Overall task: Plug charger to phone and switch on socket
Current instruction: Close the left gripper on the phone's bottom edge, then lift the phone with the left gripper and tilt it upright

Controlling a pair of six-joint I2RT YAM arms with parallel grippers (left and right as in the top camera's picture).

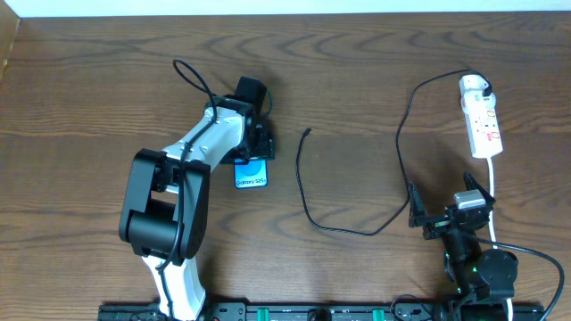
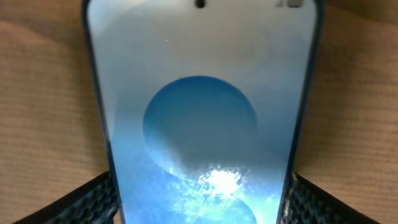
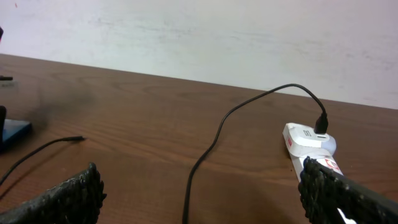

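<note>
The phone (image 1: pixel 252 175) lies flat on the wooden table with its cyan-blue screen lit. It fills the left wrist view (image 2: pixel 199 112). My left gripper (image 1: pixel 254 147) straddles it, with both fingers against its long edges (image 2: pixel 199 205). The charger's black cable (image 1: pixel 308 209) loops across the table, and its connector tip (image 1: pixel 308 132) lies free to the right of the phone. Its white plug head (image 1: pixel 473 86) sits in the socket (image 1: pixel 484 125) at the far right. My right gripper (image 1: pixel 443 203) is wide open and empty, near the cable (image 3: pixel 214 140) and the socket (image 3: pixel 305 143).
The socket's thicker white cord (image 1: pixel 492 196) runs down past my right arm toward the front edge. A white wall (image 3: pixel 199 31) stands behind the table's far edge. The phone's corner shows at the left edge of the right wrist view (image 3: pixel 12 132).
</note>
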